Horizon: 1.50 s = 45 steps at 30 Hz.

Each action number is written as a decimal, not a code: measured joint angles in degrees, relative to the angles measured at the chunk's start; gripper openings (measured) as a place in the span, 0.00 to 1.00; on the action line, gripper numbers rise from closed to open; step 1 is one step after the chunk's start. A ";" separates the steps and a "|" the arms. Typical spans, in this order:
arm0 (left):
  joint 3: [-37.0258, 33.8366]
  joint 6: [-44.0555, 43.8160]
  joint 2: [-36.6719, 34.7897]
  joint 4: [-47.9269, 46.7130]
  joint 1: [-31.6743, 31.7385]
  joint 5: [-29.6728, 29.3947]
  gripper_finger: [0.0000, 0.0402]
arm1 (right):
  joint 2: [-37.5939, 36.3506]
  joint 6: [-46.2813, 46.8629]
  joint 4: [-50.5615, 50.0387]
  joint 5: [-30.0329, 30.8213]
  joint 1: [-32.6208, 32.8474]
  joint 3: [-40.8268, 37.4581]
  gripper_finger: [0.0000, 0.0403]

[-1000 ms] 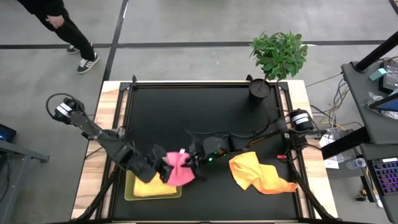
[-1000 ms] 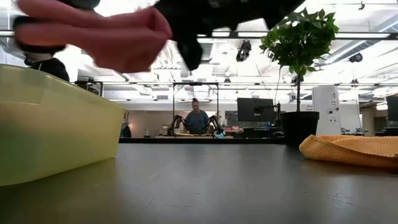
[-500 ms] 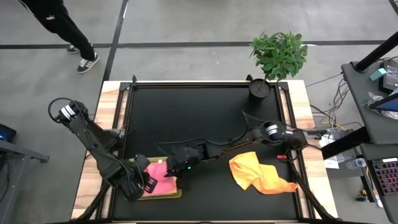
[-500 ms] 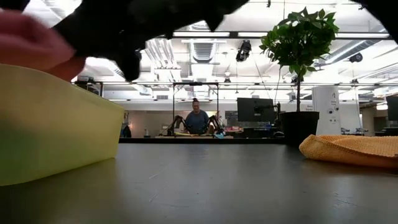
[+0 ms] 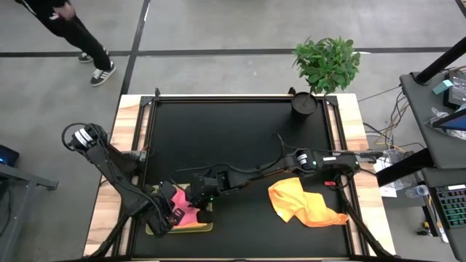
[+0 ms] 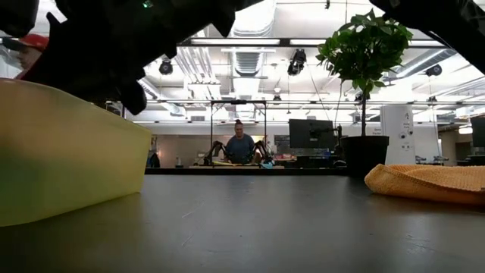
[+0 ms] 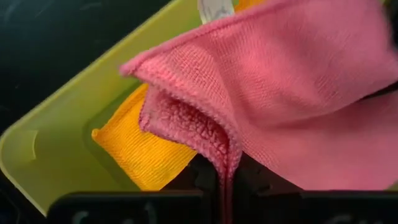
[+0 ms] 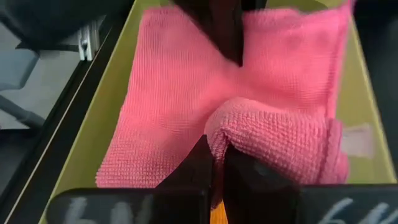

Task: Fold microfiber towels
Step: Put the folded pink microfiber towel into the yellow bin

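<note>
A soft pink microfiber towel (image 5: pixel 183 208) is draped, folded over itself, inside the lime-green tray, pinched at two bunched edges. Beneath it a folded yellow microfiber towel (image 7: pixel 138 151) is seen lying flat. A crumpled orange microfiber towel (image 5: pixel 302 201) lies apart on the black tabletop.

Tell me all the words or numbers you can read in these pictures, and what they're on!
None can be read.
White tag on the pink towel: looks blank or too blurred.
White marks on the right end effector's body: cut off, unreadable.
Pale marks on the left end effector's body: cut off, unreadable.
</note>
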 joint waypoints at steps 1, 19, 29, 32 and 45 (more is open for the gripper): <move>0.00 -0.03 0.44 0.05 0.01 0.72 0.01 | 0.00 -0.12 -0.22 0.46 0.00 0.24 0.02; 0.19 1.23 0.39 -6.54 0.02 6.92 0.41 | -0.71 1.05 -7.64 0.77 0.13 2.00 0.35; 0.66 4.16 -4.25 -9.56 0.00 7.47 0.44 | -3.12 0.26 -12.81 0.80 0.11 2.00 0.48; 0.79 5.42 -4.65 -8.80 0.00 7.01 0.44 | -4.19 -0.06 -13.78 0.85 0.11 2.00 0.48; -0.68 26.38 -4.30 7.05 -1.97 0.52 0.37 | -0.33 -10.23 -1.01 0.38 0.24 1.82 0.18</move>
